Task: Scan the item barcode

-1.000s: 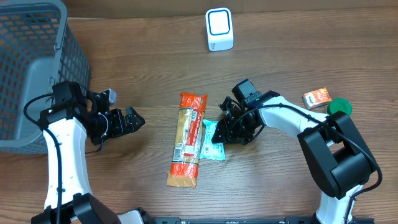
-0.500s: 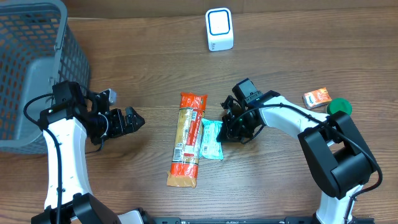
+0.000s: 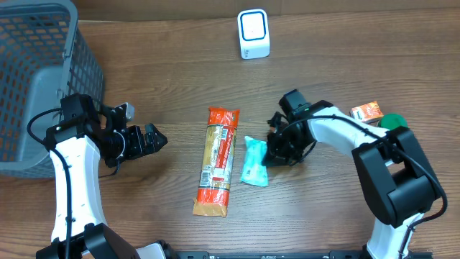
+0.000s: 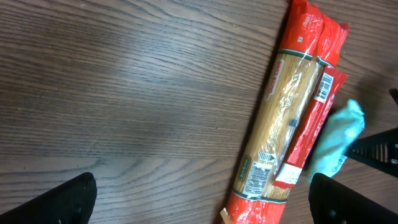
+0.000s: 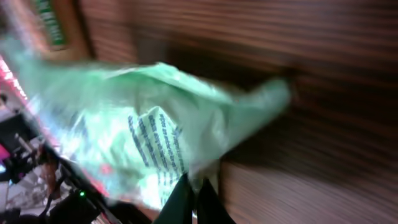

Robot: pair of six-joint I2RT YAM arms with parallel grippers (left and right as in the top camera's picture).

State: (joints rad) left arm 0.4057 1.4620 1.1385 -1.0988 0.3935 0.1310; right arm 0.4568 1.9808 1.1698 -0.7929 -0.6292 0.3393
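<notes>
Wooden table [image 3: 180, 72] with a scanner [image 3: 253, 34]: well apart from it, the right gripper [image 3: 267, 153] pinches a teal packet [image 3: 253, 165], the left gripper [image 3: 159, 139] gapes empty; best lift steadily, turning the barcode scannerward.

— How is the left arm seen from above?
— Bent at the elbow, with the left gripper [image 3: 154, 138] spread wide and pointed right.
— And the right arm?
— It is stretched leftward and low, with the right gripper [image 3: 268, 154] clamped tight and its fingertips [image 5: 181, 200] pressed together.
</notes>
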